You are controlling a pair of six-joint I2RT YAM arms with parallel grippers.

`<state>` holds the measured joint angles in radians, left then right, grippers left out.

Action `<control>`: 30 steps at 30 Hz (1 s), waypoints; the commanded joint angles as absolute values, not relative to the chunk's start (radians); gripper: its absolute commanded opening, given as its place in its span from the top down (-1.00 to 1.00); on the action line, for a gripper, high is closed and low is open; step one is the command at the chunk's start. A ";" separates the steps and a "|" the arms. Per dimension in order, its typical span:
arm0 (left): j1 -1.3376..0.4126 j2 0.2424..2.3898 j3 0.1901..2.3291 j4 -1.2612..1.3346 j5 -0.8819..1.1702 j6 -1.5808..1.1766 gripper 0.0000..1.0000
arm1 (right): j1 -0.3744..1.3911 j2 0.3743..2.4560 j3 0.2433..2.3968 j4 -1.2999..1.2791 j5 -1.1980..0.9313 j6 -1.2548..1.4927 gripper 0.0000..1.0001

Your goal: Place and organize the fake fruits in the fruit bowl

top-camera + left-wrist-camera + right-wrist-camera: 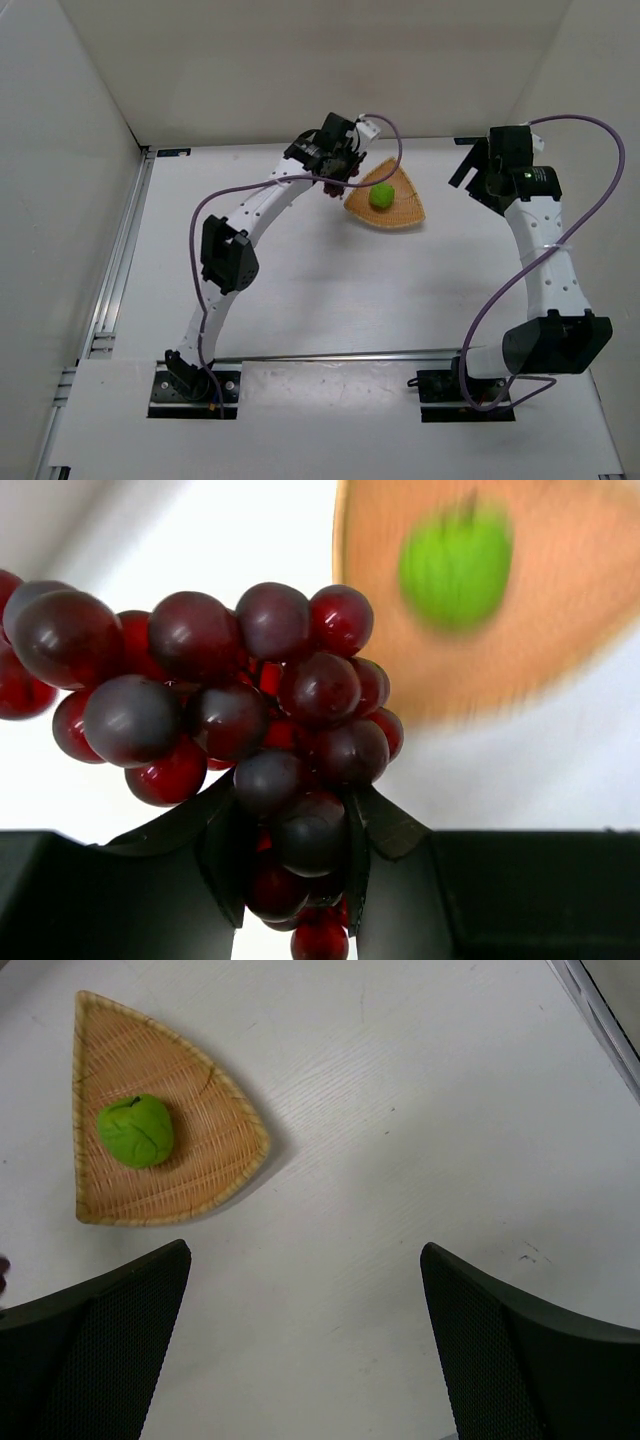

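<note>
The grape bunch (pixel 270 750) is clamped between the left gripper's (pixel 295 825) jaws. Ahead and to its right lies the wicker basket (pixel 215 1150), holding the green fruit (pixel 135 1131). The right gripper (pixel 305 1290) hovers over the table (pixel 420 1110) with jaws spread, the basket ahead-left of it.

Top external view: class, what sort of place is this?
Probably a robot lab test cell: white walls box in a white table, left arm and right arm are bolted at its near edge, and fake grapes, a green apple and a wicker basket serve as props.
</note>
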<state>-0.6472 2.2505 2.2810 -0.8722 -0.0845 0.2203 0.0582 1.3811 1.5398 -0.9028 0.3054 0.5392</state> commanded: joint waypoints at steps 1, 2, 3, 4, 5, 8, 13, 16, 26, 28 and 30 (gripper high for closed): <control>-0.650 2.391 2.472 -0.738 -0.043 0.198 0.46 | 0.040 1.391 1.534 -0.899 0.299 0.506 -1.00; -0.660 2.407 2.494 -0.723 -0.017 0.198 0.46 | 0.031 1.391 1.534 -0.899 0.299 0.497 -1.00; -0.672 2.407 2.494 -0.675 -0.017 0.210 0.44 | 0.031 1.391 1.534 -0.899 0.299 0.497 -1.00; -0.672 2.416 2.475 -0.648 0.000 0.219 0.44 | 0.031 1.391 1.534 -0.899 0.299 0.497 -1.00; -0.686 2.416 2.462 -0.626 0.017 0.233 0.44 | 0.022 1.391 1.534 -0.910 0.299 0.486 -1.00; -0.699 2.454 2.479 -0.583 0.026 0.219 0.41 | 0.011 1.400 1.543 -0.920 0.308 0.486 -1.00; -0.709 2.477 2.490 -0.538 0.072 0.169 0.36 | 0.002 1.422 1.600 -0.940 0.308 0.468 -1.00; -0.709 2.500 2.480 -0.517 0.084 0.156 0.15 | 0.002 1.431 1.635 -0.951 0.317 0.459 -1.00; -0.727 2.491 2.395 -0.517 0.150 0.117 -0.50 | 0.002 1.431 1.646 -0.969 0.328 0.440 -1.00; -0.739 2.482 2.395 -0.517 0.150 0.127 -0.76 | 0.002 1.431 1.646 -0.969 0.328 0.440 -1.00; -0.749 2.473 2.395 -0.517 0.138 0.127 -1.00 | 0.002 1.431 1.646 -0.969 0.328 0.440 -1.00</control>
